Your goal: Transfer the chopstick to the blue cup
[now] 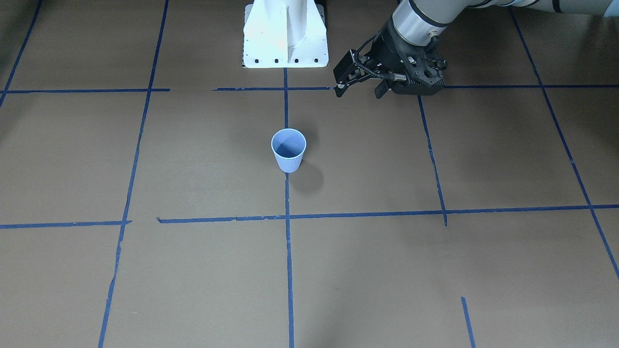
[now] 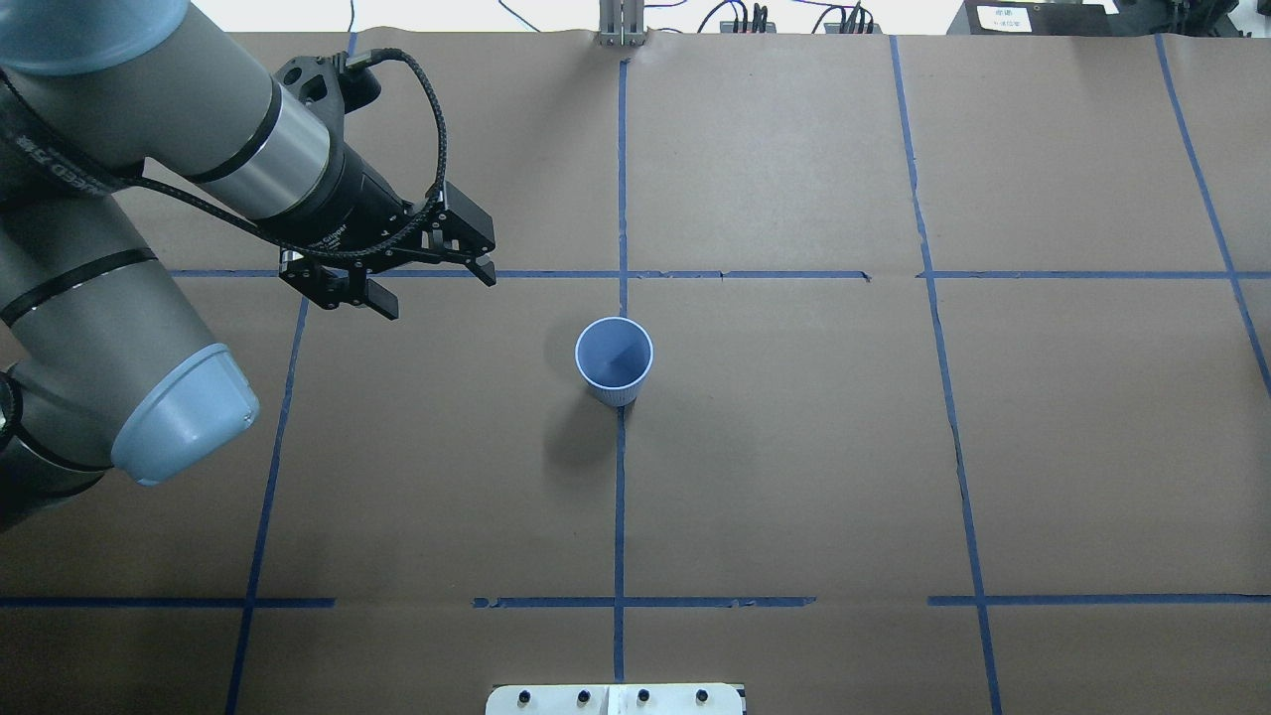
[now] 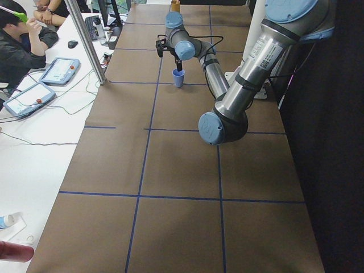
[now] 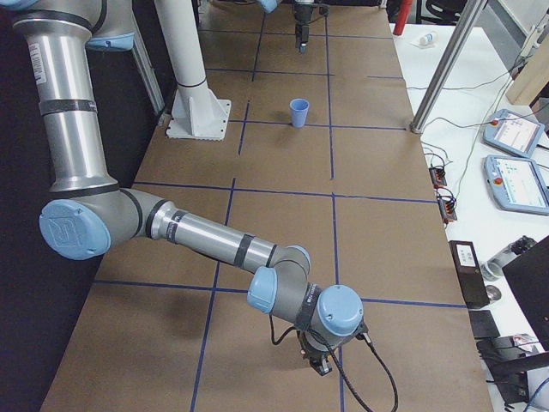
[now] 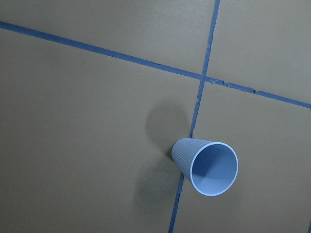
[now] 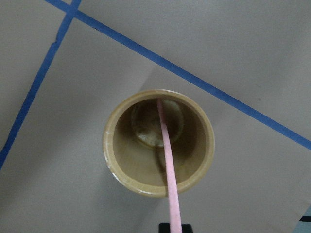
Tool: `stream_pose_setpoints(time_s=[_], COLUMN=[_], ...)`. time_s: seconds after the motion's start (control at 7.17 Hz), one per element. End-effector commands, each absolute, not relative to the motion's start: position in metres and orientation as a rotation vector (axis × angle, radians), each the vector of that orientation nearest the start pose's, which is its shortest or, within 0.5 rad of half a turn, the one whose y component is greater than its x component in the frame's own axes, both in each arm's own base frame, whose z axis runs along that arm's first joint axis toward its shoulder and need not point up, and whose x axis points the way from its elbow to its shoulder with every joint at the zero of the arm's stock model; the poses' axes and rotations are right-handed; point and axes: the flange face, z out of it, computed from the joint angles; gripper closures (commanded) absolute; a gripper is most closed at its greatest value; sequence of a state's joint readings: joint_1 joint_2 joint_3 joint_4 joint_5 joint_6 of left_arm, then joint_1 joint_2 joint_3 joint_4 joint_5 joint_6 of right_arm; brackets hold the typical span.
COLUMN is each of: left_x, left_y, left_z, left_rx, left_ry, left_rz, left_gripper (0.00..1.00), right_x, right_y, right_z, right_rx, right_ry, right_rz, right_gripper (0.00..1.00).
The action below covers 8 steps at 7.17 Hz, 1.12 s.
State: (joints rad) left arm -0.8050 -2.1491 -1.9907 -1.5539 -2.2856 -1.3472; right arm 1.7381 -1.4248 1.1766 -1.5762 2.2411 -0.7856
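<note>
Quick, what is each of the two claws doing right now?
Left gripper: open, holding nothing.
Right gripper: closed on the chopstick, whose far end is in a tan holder.

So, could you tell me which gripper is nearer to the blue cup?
Left. The left gripper hangs close beside the blue cup, on its left; the right gripper is far off at the right end of the table.

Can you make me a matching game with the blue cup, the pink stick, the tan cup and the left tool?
Things: 1 blue cup; 2 chopstick; 3 tan cup; 4 left tool.
States: A open, holding nothing; B has the chopstick inside; C empty, on a tape line; D pink and thin.
Pairs: 1-C; 2-D; 3-B; 4-A.
</note>
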Motion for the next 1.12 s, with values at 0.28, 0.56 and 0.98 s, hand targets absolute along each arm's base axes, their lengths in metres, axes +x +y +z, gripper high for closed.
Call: stream_pose_setpoints(time_s=[0.28, 0.56, 0.98], left_x=[0.340, 0.340, 0.339], left_y=[-0.451, -0.451, -0.450], left_z=[0.146, 0.146, 0.145], left_rx=[-0.110, -0.110, -0.108], left_ry=[1.138, 1.138, 1.141], left_rz=[-0.169, -0.169, -0.168], left_gripper=[0.00, 0.00, 0.00], right_x=[0.173, 0.200, 0.232], right_y=[-0.507, -0.493, -0.451], right_z=[0.729, 0.691, 0.634], right_rx=[0.103, 0.096, 0.014], right_ry=[-0.714, -0.716, -0.658], right_rz=[-0.480, -0.430, -0.432], right_gripper=[1.00, 1.00, 1.00])
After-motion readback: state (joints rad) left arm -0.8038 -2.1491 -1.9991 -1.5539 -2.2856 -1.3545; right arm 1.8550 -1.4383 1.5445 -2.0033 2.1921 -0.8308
